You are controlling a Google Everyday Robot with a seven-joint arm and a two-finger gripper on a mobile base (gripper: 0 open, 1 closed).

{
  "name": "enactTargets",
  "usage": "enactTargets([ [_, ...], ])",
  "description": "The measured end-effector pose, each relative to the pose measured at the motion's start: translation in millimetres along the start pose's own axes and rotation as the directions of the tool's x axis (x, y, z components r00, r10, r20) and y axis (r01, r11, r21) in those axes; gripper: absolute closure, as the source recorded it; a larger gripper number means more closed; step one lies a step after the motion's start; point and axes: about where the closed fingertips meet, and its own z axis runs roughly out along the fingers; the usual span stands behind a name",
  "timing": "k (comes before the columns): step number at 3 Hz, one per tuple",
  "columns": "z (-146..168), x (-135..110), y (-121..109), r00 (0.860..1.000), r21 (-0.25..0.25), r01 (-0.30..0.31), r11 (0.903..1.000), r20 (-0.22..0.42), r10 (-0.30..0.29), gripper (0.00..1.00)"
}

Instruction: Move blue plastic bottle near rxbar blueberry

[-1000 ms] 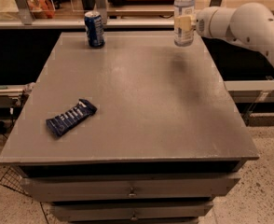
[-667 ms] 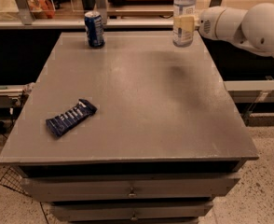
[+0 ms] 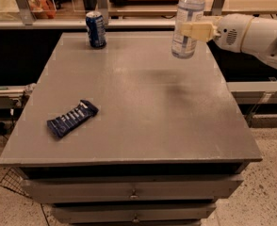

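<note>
The gripper (image 3: 186,30) is pale cream and is clamped around the bottle (image 3: 189,7), which it holds above the far right part of the table (image 3: 143,102). The bottle is clear, with a pale bluish-white label band just above the cream fingers (image 3: 198,31). Behind the gripper, the arm (image 3: 258,34) is glossy white with a small dark dotted patch. Far to the gripper's left, the can (image 3: 96,29) is blue with pale markings and a silvery top. Well apart, down to its left, the snack bar (image 3: 72,119) is dark navy with white lettering. The table is plain matte grey, with a darker shadow below the gripper. The floor (image 3: 270,192) is speckled beige.
</note>
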Motion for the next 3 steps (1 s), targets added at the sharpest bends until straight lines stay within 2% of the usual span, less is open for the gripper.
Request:
enactTargets([
  [1, 0.6, 0.0, -0.5, 1.000, 0.002, 0.001, 1.0000, 0.000, -0.001, 1.00],
  [2, 12.5, 6.4, 9.8, 1.000, -0.034, -0.015, 0.9993, -0.003, 0.015, 1.00],
  [3, 18.1, 9.9, 40.7, 1.000, -0.093, -0.026, 0.9953, -0.001, 0.026, 1.00],
])
